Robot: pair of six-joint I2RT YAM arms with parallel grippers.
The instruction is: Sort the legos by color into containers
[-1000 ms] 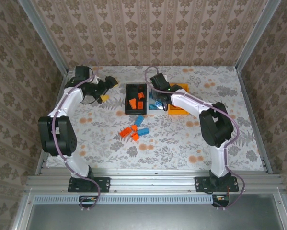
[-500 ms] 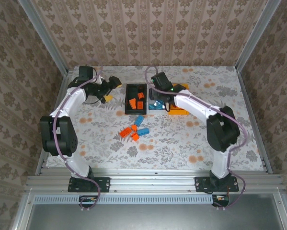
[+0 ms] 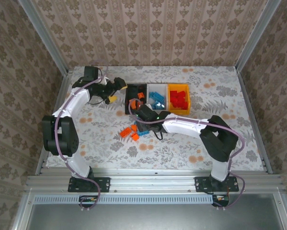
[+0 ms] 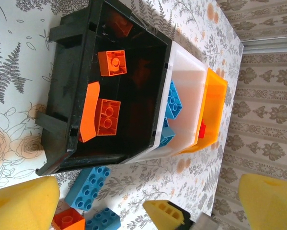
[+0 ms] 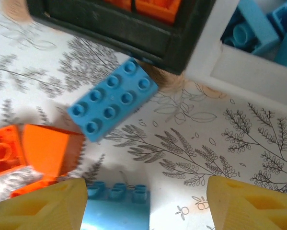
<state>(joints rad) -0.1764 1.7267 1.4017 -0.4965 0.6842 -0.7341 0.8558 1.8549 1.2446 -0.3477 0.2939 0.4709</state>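
Observation:
Three containers stand in a row: a black bin with orange legos, a white bin with blue legos, and an orange bin with red ones. A loose pile of orange and blue legos lies on the table in front of the black bin. My right gripper hangs open over this pile. A blue brick lies between its fingers by the left pad, and another blue brick lies just beyond. My left gripper stands open and empty left of the black bin.
The floral tablecloth covers the whole table, with metal rails along its sides. In the right wrist view, orange bricks touch the left side of the pile, and the black bin's corner is close ahead.
My right arm swung from over the white bin back down to the pile, and its jaws opened wider. My left gripper drifted right towards the black bin.

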